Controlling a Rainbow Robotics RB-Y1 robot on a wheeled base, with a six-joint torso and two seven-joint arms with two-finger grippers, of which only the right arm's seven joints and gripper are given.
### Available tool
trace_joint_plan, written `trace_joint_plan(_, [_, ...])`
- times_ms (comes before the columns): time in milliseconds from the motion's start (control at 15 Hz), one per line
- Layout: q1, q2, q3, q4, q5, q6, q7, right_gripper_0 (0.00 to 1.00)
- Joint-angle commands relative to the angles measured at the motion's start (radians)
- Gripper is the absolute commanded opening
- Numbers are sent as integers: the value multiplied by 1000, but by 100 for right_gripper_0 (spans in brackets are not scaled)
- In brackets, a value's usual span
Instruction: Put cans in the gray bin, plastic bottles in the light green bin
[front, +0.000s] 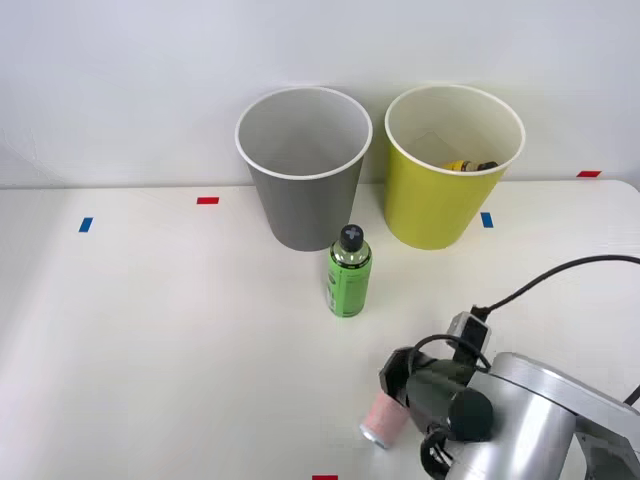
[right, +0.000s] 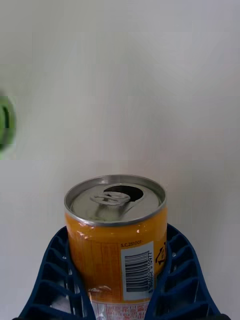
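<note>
Gripper (right: 120, 295) closed around can (right: 116, 235), on table (front: 150, 330)

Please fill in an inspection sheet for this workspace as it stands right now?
Surface: white table, with small red and blue tape marks.
Job's things: can between the blue fingers, its tab end open; in the front view it lies low at the table's near edge. Green bottle upright in front of the bins. Gray bin upright, nothing seen inside. Light green bin upright, something yellow and dark inside.
Clutter: nothing seen.
Grippers: right end effector shut on the can.
Cables: black cable running from the arm across the table.
Surroundings: plain white wall.
</note>
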Motion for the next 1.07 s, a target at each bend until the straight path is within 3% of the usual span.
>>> trace_joint_plan(67, [66,-36,-8,-42,218,-121,133,12])
trace_joint_plan(400, [203,-82,-86,-122,519,-241,334,5])
trace_joint_plan(733, [358,-138,-241,-214,615,-368,462,1])
trace_joint_plan(1067, [384,-71,-393,-215,657,-635,454,0])
